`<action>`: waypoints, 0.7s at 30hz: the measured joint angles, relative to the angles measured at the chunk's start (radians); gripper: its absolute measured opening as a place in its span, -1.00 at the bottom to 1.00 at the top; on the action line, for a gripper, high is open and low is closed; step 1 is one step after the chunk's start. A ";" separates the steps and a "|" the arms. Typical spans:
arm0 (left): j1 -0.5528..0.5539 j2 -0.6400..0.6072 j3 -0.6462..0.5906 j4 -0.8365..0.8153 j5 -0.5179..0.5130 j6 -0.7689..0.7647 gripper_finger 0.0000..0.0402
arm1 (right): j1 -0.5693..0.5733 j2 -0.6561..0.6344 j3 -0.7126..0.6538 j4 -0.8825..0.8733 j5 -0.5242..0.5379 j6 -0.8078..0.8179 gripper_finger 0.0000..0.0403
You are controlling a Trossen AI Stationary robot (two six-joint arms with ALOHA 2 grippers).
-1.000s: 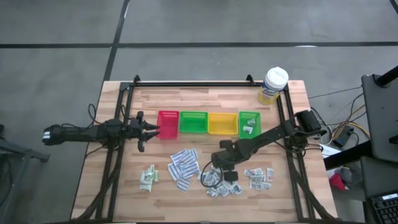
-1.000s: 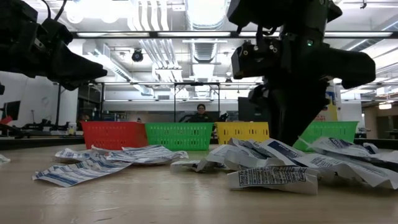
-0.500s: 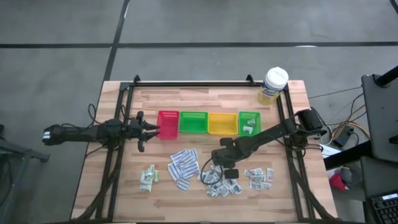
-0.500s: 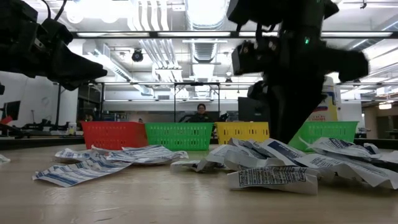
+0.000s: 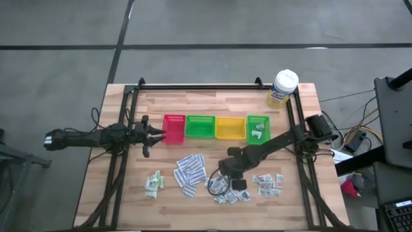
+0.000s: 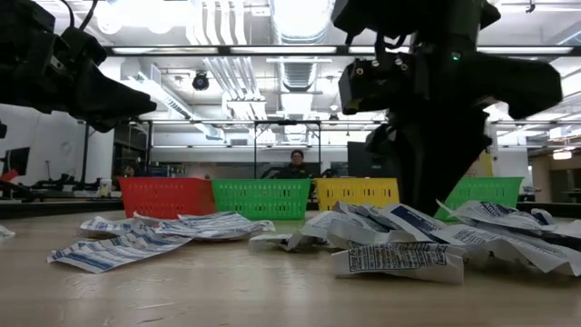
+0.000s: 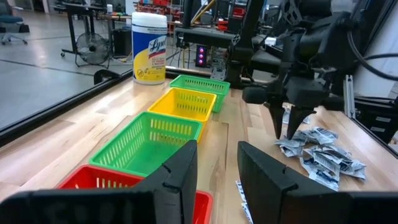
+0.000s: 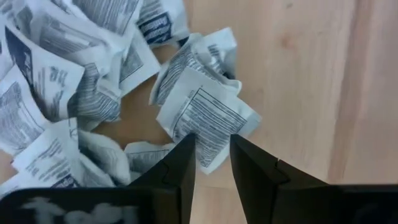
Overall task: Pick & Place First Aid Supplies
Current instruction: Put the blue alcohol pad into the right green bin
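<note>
The grey-white square packets (image 5: 226,189) lie in a crumpled heap on the near half of the wooden table (image 5: 122,200), between the long white strips (image 5: 189,172) and a smaller cluster of packets (image 5: 268,183) to the right. Pale green sachets (image 5: 153,183) sit well apart, over on the left. Right over the edge of that heap, the right gripper (image 5: 225,175) hangs with its tips pointing down. In the right wrist view, its fingers (image 8: 177,171) stand a narrow gap apart, one crumpled printed packet (image 8: 208,121) showing just past the tips. Nothing sits between them, and I cannot tell whether they touch the paper. Behind, a row of trays: red (image 5: 174,129), green (image 5: 199,127), yellow (image 5: 230,127), green (image 5: 259,128), the last holding a few packets. The left gripper (image 5: 156,135) hovers beside the red tray, fingers slightly apart, empty. A white-lidded tub (image 5: 282,88) stands at the far right corner.
</note>
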 joint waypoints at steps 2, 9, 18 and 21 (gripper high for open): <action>0.000 0.000 0.000 0.000 0.000 0.000 -0.44 | 0.000 0.002 -0.002 -0.008 0.027 -0.001 -0.53; 0.000 0.002 0.000 0.000 0.000 0.000 -0.44 | -0.002 0.002 -0.006 -0.019 0.073 -0.001 -0.52; 0.000 0.002 0.000 0.000 0.000 0.000 -0.44 | -0.007 0.002 -0.024 -0.060 0.095 -0.001 -0.56; 0.000 0.002 0.000 0.000 0.000 0.000 -0.44 | -0.007 0.001 -0.031 -0.060 0.095 -0.001 -0.55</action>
